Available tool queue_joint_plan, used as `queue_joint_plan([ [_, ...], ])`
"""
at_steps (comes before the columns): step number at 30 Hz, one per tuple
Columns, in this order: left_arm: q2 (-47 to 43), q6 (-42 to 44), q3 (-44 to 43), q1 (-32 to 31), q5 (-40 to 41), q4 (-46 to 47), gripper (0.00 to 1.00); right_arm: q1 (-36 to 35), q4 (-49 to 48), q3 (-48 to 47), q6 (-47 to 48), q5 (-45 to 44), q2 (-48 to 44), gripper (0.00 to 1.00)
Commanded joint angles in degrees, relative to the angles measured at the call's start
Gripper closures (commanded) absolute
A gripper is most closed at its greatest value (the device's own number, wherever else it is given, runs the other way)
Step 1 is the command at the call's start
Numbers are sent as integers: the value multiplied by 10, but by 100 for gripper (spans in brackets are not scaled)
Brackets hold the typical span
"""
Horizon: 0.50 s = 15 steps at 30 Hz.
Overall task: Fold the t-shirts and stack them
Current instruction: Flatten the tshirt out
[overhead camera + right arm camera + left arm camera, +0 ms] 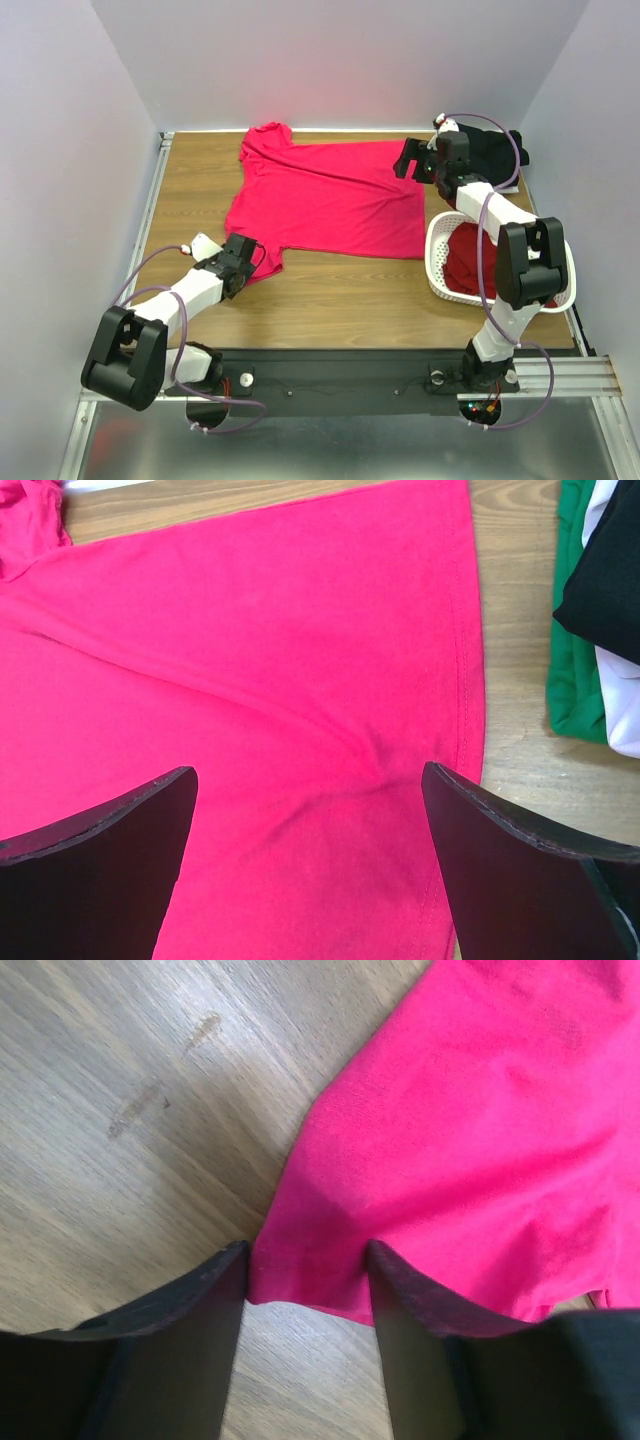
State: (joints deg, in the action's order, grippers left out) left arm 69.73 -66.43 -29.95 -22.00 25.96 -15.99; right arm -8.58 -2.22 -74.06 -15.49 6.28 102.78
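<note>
Left gripper (307, 1252), half-open, straddles a sleeve of the pink shirt (480, 1110); right gripper (308, 772) wide over its hem. Pinch could miss 1 cloth layer.

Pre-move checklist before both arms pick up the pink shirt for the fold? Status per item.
1. The left gripper straddles the near sleeve edge of the pink-red shirt: ok.
2. Left pinch made on the cloth: not ok, the jaws stand apart around it.
3. The right gripper is open over the hem end: ok.
4. Right fingertips touching the cloth: not ok, they are above it.
5. The folded stack is apart from the hem: ok, bare table lies between them.
6. Near hem corner clear of the basket: cannot tell, they look very close from above.
</note>
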Motion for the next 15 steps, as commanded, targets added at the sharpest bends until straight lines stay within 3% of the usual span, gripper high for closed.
queue_joint_plan([
  [1, 3, 1, 22, 4, -13, -4, 42, 6, -38, 6, -6, 1, 7, 0],
  [7, -10, 4, 20, 4, 2, -13, 55, 6, -38, 4, -6, 3, 13, 0],
  [8, -14, 7, 21, 4, 1, -11, 63, 7, -38, 4, -7, 3, 13, 0],
  [9, -21, 15, 23, 4, -2, -8, 79, 7, -38, 5, -8, 3, 12, 0],
  [15, -59, 60, 25, 4, -3, 23, 100, 6, -38, 8, -7, 5, 8, 0],
])
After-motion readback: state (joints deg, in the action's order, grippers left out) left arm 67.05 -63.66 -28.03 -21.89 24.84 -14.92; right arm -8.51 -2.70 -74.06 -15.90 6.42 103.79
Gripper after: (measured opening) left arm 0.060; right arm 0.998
